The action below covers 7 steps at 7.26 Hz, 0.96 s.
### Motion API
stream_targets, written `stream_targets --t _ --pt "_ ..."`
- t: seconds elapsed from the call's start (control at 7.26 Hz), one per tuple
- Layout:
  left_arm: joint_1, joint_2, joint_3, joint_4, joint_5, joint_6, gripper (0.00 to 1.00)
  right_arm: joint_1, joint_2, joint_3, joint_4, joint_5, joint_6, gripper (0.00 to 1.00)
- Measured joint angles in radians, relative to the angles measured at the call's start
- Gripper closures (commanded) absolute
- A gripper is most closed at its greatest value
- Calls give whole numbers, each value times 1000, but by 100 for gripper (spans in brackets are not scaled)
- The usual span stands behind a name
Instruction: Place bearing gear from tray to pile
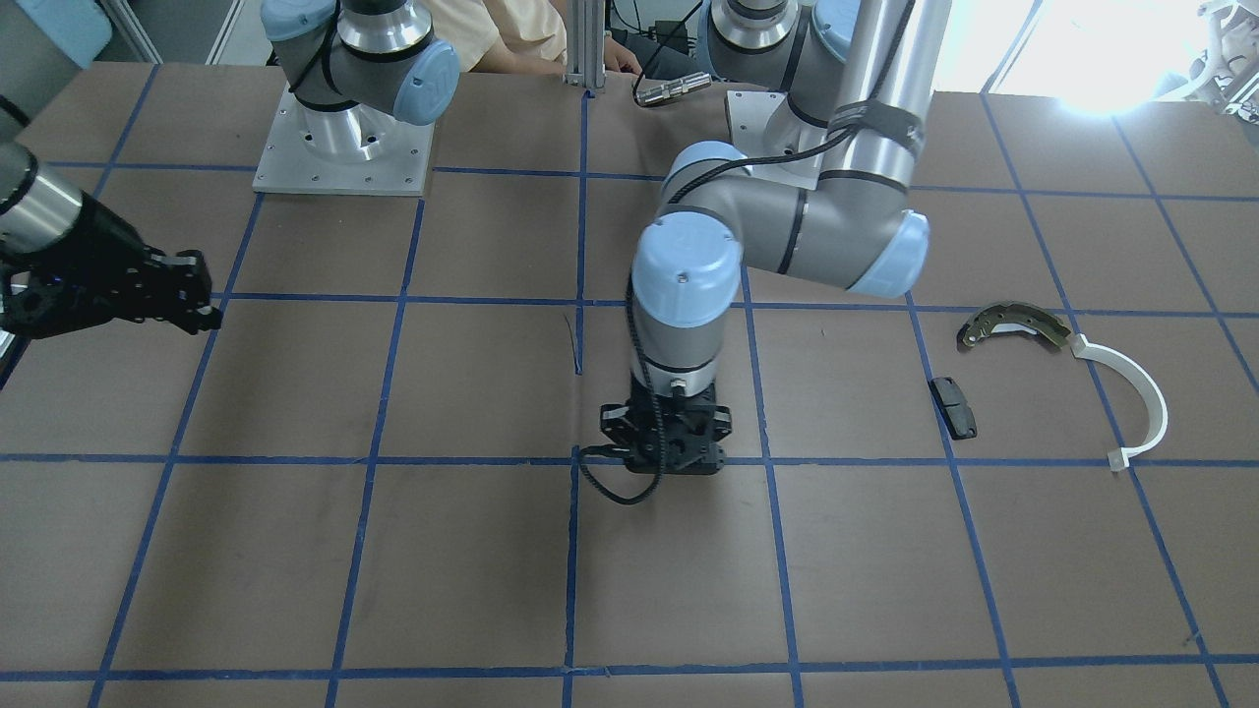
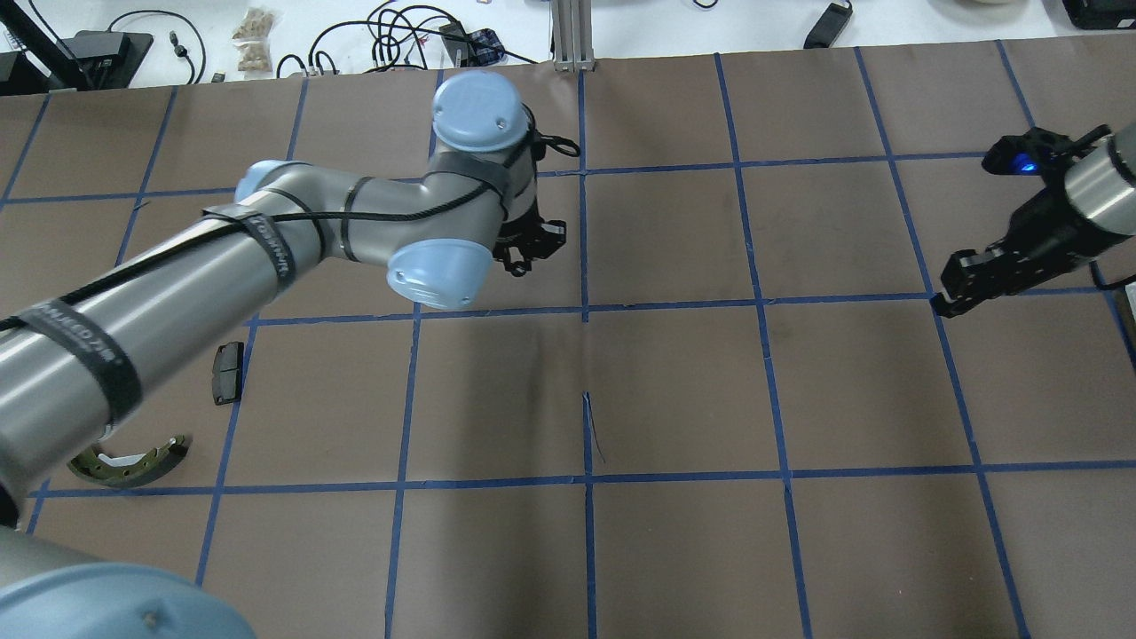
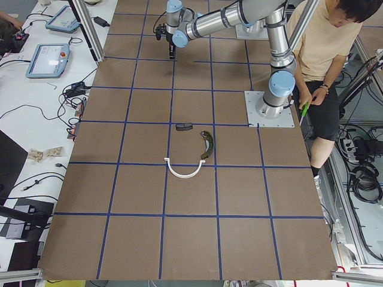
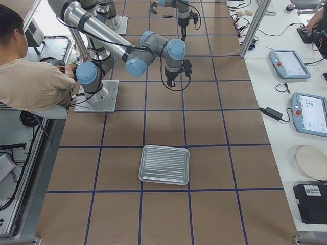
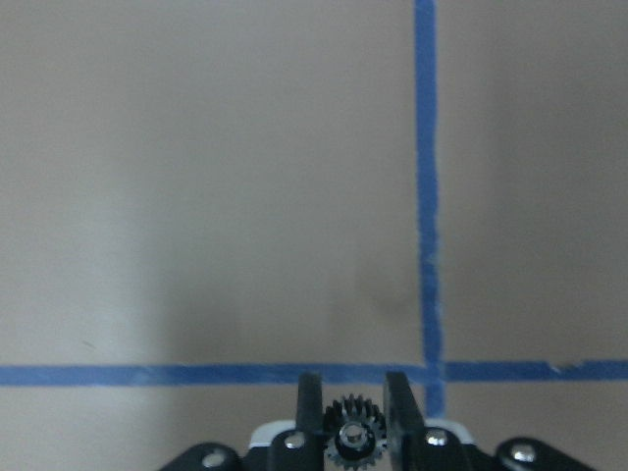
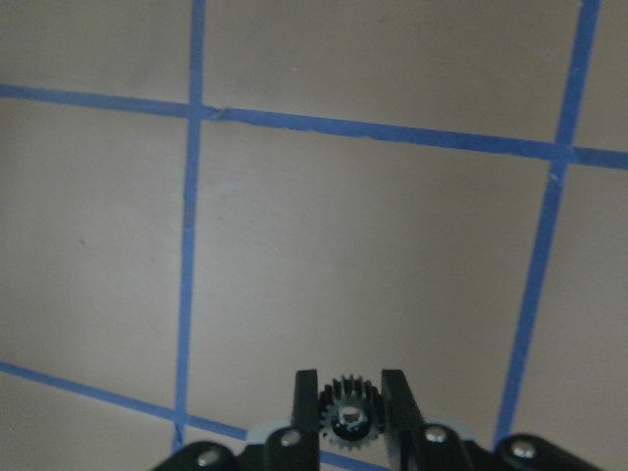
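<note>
Left pincer (image 5: 353, 383) was clamped on bearing gear (image 5: 355, 439), pointing down above worktop (image 1: 472, 551), well apart from pile (image 1: 1013, 326). Probably carrying it there, not yet released. Right pincer (image 6: 348, 378), far from pile, gripped second gear (image 6: 348, 414). Tray (image 4: 164, 164) sat far from pile.

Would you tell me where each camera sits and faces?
Front: across the table, facing the robot; left gripper, right gripper.
Overhead: behind the shoulders, looking down; left arm, right arm.
Exterior left: table's left end; arms beyond the pile, shared with front.
Exterior right: opposite end; tray near, arms beyond.
Left wrist: down at the table; fingers clamp a gear.
Right wrist: likewise, a second gear.
</note>
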State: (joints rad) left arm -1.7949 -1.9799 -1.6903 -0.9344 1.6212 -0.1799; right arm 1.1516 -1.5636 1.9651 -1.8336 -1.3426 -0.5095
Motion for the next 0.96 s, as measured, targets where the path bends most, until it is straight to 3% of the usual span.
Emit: stream_targets --t 0.28,0.55,0.83,0.96 --pt "164 55 -11 -48 -1 198 100 264 71 54 -255 30 404 100" --pt "350 88 -55 -80 -4 408 100 506 242 29 -537 -10 716 100" --pt "529 90 -87 -77 -4 623 100 661 395 -57 -639 -93 848 100" --pt "609 84 -97 -68 -5 738 100 705 449 -100 -649 -119 869 94"
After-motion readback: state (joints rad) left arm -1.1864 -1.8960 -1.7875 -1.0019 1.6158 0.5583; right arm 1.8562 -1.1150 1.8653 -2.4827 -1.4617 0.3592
